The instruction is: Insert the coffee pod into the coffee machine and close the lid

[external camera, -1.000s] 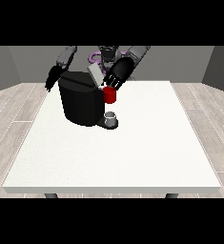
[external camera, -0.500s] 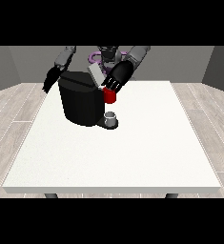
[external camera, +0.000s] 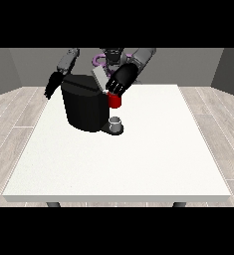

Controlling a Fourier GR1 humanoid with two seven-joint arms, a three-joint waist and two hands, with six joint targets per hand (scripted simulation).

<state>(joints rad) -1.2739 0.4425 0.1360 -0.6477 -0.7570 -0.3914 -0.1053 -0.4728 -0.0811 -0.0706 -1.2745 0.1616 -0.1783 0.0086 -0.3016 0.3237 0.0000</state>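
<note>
At the view's left, beside the coffee machine, your hand hangs off the table's far edge, fingers straight and pointing down, holding nothing. The machine's lid stands tilted up. Just right of it, your other hand sits over a red thing at the machine (you cannot tell how its fingers lie). A grey thing rests on the machine's base below; whether it's the pod is unclear.

A large white table stands on a pale wood-plank floor, grey walls behind.
</note>
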